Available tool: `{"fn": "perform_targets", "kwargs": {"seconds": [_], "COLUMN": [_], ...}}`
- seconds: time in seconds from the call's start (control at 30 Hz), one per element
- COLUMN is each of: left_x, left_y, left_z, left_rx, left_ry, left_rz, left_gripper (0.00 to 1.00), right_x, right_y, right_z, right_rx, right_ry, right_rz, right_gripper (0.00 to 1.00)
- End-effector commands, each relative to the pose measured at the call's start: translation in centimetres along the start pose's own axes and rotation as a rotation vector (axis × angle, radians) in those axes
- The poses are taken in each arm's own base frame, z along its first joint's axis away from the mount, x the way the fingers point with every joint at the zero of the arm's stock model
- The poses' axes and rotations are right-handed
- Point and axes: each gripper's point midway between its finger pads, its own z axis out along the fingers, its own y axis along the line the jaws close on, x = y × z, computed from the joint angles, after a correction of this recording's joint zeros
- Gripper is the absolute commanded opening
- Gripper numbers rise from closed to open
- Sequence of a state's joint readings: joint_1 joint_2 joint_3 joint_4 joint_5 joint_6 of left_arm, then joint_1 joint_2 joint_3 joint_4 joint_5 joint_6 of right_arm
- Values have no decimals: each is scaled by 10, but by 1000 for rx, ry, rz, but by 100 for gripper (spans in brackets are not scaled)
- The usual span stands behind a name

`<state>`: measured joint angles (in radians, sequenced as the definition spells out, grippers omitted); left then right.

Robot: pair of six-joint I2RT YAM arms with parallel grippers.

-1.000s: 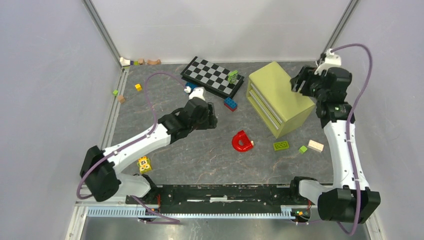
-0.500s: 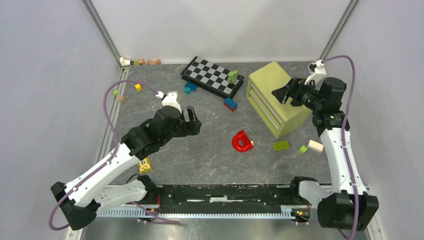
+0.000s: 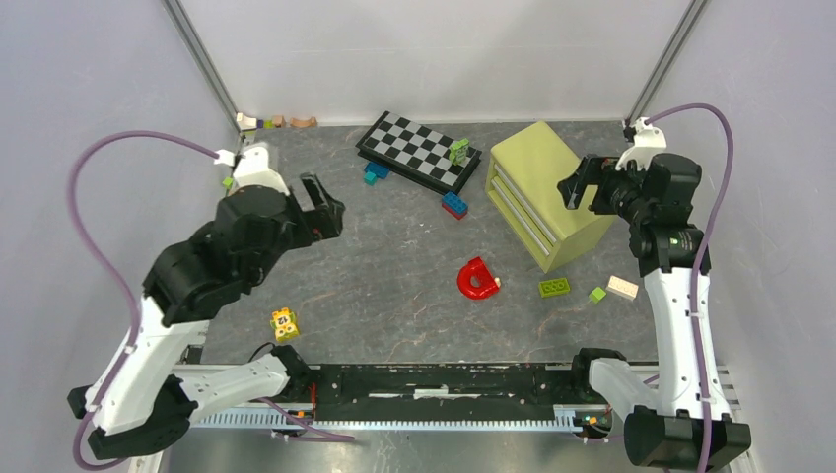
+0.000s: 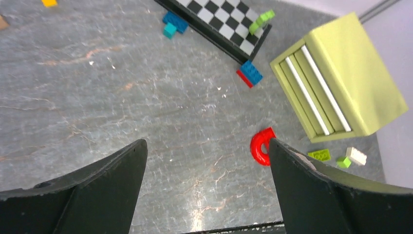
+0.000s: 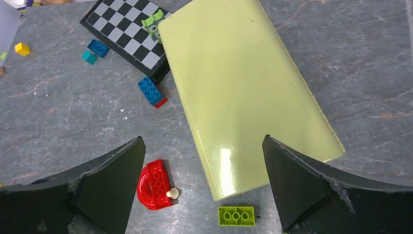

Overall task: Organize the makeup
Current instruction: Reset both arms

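Observation:
No makeup shows in any view; it is hidden or out of view. My left gripper (image 3: 322, 205) hangs open above the left part of the dark table, and the left wrist view shows mostly bare tabletop between its spread fingers (image 4: 206, 141), with a red horseshoe piece by the right finger. My right gripper (image 3: 580, 183) is open too, held high over the right end of a yellow-green drawer box (image 3: 547, 192). In the right wrist view (image 5: 202, 138) the box top (image 5: 243, 87) lies below and between the fingers, with nothing held.
A checkerboard (image 3: 419, 150) with a green toy on it lies at the back. A red horseshoe piece (image 3: 479, 279), a lime brick (image 3: 553, 287), a blue-and-red brick (image 3: 454, 205) and other small bricks are scattered about. The box's drawers face front-left, shut.
The left arm pulled back from the table's middle toward the left and rose. The right gripper swung slightly over the box. Both grippers' fingers spread wider.

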<state>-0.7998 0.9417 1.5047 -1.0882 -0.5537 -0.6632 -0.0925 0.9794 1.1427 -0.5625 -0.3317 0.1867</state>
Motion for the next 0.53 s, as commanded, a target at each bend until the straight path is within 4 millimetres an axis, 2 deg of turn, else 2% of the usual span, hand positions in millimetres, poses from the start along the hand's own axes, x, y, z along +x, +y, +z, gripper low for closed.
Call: {"fn": "perform_targets", "kwargs": {"seconds": [0.0, 0.3, 0.5], "left_x": [-20, -19, -19], "left_y": [21, 10, 7], "left_z": [-12, -9, -6], "left_rx": [-108, -69, -67], "left_ry": [-34, -13, -10], "left_rz": [64, 57, 67], "left_gripper": [100, 100, 100], "right_x": [-19, -25, -17], "right_y": [-3, -2, -4], "right_z": [-15, -20, -15], "right_rx": [50, 48, 47], "right_ry": [-60, -117, -110], "right_rz": [-41, -65, -59], "right_gripper": [98, 98, 98]}}
